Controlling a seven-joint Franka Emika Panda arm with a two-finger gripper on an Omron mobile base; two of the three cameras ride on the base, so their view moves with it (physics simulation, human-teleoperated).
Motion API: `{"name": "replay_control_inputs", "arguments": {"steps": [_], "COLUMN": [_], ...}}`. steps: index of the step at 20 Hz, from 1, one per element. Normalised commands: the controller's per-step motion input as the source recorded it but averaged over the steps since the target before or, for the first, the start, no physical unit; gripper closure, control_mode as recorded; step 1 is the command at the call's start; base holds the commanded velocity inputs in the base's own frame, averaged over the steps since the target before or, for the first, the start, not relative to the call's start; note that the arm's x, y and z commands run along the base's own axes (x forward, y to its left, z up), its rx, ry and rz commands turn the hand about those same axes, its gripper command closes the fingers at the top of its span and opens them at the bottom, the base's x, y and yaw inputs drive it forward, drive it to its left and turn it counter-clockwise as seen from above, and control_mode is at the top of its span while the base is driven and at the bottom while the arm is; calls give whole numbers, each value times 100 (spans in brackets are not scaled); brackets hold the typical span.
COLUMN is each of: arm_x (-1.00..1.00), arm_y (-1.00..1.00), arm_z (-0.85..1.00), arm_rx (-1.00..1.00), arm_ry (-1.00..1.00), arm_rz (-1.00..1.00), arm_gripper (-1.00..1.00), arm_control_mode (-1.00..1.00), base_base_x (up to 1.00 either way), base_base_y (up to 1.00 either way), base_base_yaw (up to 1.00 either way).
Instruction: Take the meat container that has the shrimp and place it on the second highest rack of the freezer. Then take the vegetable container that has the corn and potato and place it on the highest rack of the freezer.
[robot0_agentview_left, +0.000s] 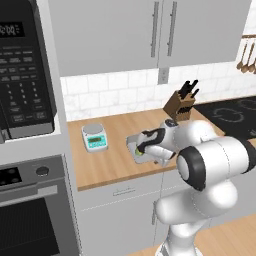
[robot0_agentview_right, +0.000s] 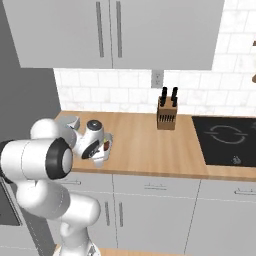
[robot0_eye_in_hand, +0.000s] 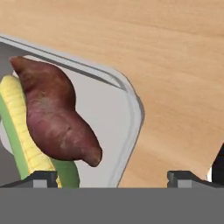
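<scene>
**Pincer hovering over the vegetable tray's rim**

Pincer (robot0_eye_in_hand: 113, 177) tips are standing apart in the hand view, one dark tip over the tray and the other over bare wood, with the vegetable container's (robot0_eye_in_hand: 131, 109) pale rim running between them. Neither tip is visibly touching anything.

Inside that grey tray, the potato (robot0_eye_in_hand: 54, 113), a reddish-brown lump, is lying against the corn (robot0_eye_in_hand: 22, 127), and the yellow cob with its green husk is sitting on the side farther from the rim. The potato is partly overlapping the cob.

From the left base view, the white arm is reaching down to the tray (robot0_agentview_left: 132, 147) on the wooden counter (robot0_agentview_left: 107, 165), and the hand is covering most of it. A small scale (robot0_agentview_left: 94, 136) is sitting just beside the tray, toward the wall oven (robot0_agentview_left: 25, 210). A knife block (robot0_agentview_left: 180, 105) is standing farther along by the tiled wall, next to the black cooktop (robot0_agentview_left: 230, 115).

From the right base view, the hand is bending over the counter's front edge near the arm's elbow, and the tray is mostly hidden behind it.
</scene>
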Motion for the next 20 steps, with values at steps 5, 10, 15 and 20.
{"name": "replay_control_inputs", "arguments": {"steps": [5,10,15,20], "arm_x": [31,28,-11,-50], "arm_y": [4,7,0,0], "arm_z": [-21,-17,2,51], "arm_rx": [0,0,0,0], "arm_ry": [4,4,-2,-7], "arm_rz": [0,0,0,0], "arm_gripper": [100,100,100,100], "arm_control_mode": [-100,-100,-100,-100], "base_base_x": [0,0,0,0], "base_base_y": [0,0,0,0], "base_base_yaw": [0,0,0,0]}}
